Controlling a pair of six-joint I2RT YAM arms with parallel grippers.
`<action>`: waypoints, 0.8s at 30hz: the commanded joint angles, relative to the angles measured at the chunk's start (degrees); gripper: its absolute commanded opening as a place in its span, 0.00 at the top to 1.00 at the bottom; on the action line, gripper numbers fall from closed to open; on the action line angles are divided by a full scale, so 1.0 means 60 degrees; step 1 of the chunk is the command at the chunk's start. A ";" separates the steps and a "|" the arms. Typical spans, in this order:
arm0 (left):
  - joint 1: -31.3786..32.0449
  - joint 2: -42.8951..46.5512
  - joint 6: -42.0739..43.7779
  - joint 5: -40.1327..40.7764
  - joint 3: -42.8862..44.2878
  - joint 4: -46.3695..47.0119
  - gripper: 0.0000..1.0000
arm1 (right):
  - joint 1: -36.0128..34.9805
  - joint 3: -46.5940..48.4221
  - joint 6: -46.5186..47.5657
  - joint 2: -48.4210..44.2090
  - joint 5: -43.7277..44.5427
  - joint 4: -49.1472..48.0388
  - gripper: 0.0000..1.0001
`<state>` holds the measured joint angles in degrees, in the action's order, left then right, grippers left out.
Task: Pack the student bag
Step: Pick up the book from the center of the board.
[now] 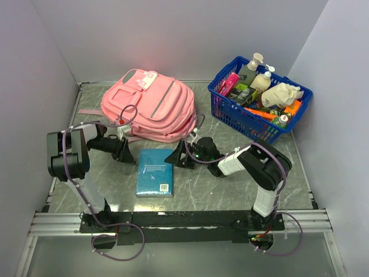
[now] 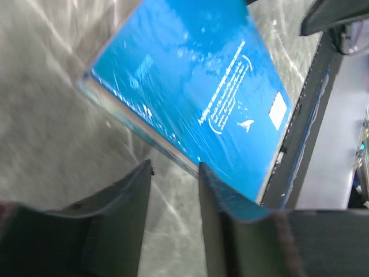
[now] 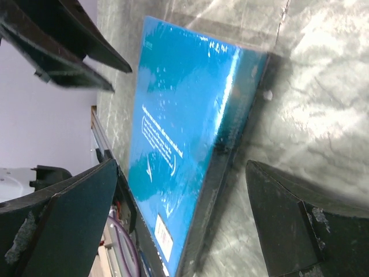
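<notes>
While the blue book (image 1: 155, 172) lay on the counter (image 1: 199, 187) near the student bag (image 1: 150, 107), my left hand (image 1: 123, 149) stood slightly parted and my right hand (image 1: 179, 156) spread wide, both empty.

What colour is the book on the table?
Teal blue book, with white lettering; clearest in the right wrist view.

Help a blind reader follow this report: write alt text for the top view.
A blue book lies flat on a grey table, with the left gripper and right gripper flanking its far corners. Behind it sit a pink bag and, to the right, a full blue basket.
</notes>
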<state>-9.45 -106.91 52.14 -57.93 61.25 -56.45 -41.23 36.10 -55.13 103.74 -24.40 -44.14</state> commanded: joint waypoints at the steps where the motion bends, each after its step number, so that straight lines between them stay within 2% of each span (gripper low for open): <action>1: 0.0271 0.1207 -0.3149 0.1070 -0.0307 0.1687 0.52 | 0.0017 -0.0274 0.0283 -0.0342 0.0332 0.0472 0.00; 5: 0.0549 0.1325 -0.3723 0.1438 -0.0277 0.1965 0.50 | 0.0002 -0.0230 0.0210 -0.0226 0.0288 0.0325 0.00; 9: 0.1339 0.1003 -0.4323 0.2123 -0.0423 0.2580 0.51 | -0.0130 -0.0025 0.0282 -0.0093 0.0419 0.0529 0.00; 17: 0.1502 -0.0080 -0.4691 0.2083 -0.0248 0.2859 0.53 | -0.0247 0.0135 0.0531 0.0023 0.1341 0.1042 0.00; 21: 0.1502 -0.0067 -0.4808 0.1366 -0.0219 0.3006 0.63 | -0.0232 0.0487 0.0912 0.0491 0.1270 0.0781 0.00; 24: 0.1838 0.0254 -0.4779 0.0473 -0.0073 0.2962 0.70 | -0.0261 0.0503 0.0723 0.0770 0.0788 -0.0285 0.00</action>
<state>-0.60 -106.04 23.55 -49.63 59.51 -40.64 -42.50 38.70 -52.60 105.25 -19.77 -43.86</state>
